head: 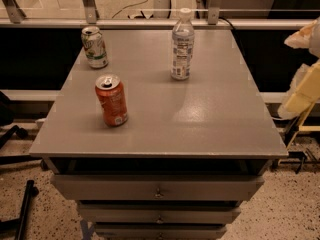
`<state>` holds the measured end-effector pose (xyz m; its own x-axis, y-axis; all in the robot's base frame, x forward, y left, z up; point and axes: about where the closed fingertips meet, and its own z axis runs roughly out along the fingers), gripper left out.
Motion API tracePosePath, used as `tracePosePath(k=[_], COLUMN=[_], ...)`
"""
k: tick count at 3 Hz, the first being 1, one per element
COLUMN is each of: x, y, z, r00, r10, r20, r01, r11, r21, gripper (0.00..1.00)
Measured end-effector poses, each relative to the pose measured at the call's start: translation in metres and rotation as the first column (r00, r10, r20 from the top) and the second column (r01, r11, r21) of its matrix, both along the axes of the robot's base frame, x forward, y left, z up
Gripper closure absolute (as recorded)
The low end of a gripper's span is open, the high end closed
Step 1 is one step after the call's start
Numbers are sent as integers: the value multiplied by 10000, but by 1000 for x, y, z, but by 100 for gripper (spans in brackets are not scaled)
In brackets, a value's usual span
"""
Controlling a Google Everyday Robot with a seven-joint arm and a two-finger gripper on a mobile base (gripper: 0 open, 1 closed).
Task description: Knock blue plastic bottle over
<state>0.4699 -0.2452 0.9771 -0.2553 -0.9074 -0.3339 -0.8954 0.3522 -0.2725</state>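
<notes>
The blue plastic bottle [182, 45] stands upright on the far middle of the grey table top [200, 119]. It is clear and bluish, with a white cap and a white-and-blue label. My gripper [306, 36] shows only as pale cream parts at the right edge of the camera view, beyond the table's right side and well apart from the bottle. More pale arm parts [302, 94] hang below it.
An orange soda can [112, 100] stands upright at the left front of the table. A green-and-white can [94, 47] stands at the far left corner. A rail and glass panel [150, 19] run behind the table. Drawers [158, 189] sit below the top.
</notes>
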Motion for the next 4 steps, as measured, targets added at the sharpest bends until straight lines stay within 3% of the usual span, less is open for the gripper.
tracePosePath(k=[1,2,4], x=[43,58,64], y=[-30,-34,-33], z=[-14,-19,-21], r00=[9995,9993,9991], r10=[-162,-159,-229], r20=[277,329,368], r01=[127,105,155], r11=[9926,9873,9817], r21=[1207,1583,1900], gripper=[0,0,0])
